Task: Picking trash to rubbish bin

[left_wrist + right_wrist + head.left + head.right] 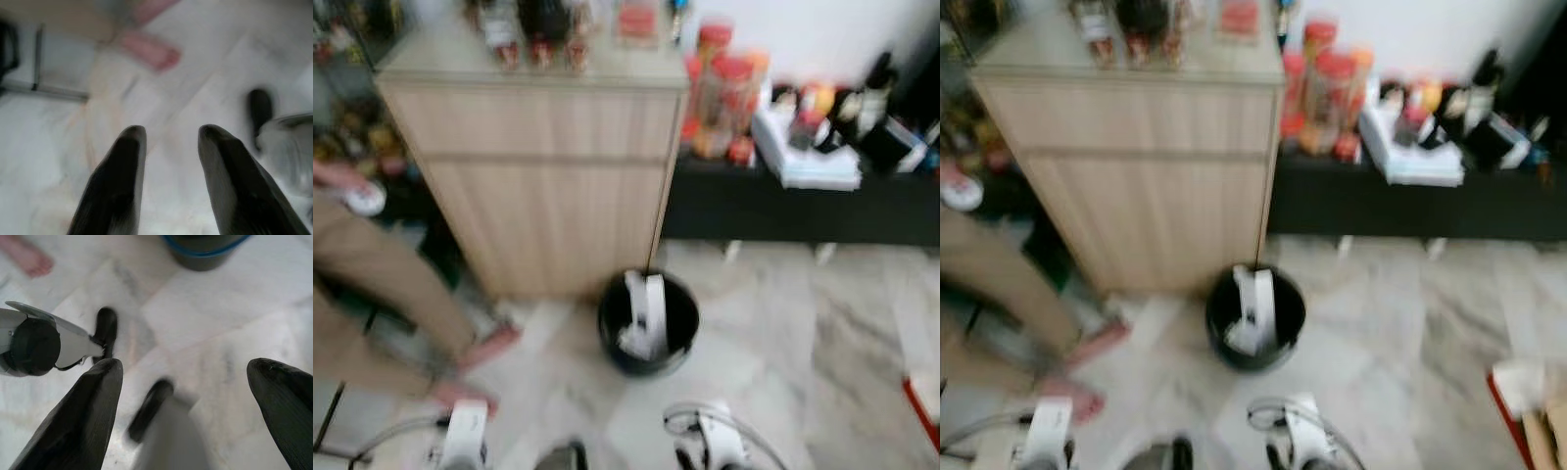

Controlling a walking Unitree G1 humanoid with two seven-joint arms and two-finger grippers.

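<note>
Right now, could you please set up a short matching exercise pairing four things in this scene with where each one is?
Things:
1. rubbish bin
2. white trash
3. red-lidded jars
4. person's foot

Places:
A. on the low black shelf to the right of the cabinet
B. on the marble floor to the left of the bin
C. inside the bin
D. on the floor in front of the wooden cabinet

Pairs: 1-D, 2-C, 3-A, 4-B

Head stereo pair looks forward-down, sharing bin [648, 323]; wrist cameras face marble floor [205, 68] close up
</note>
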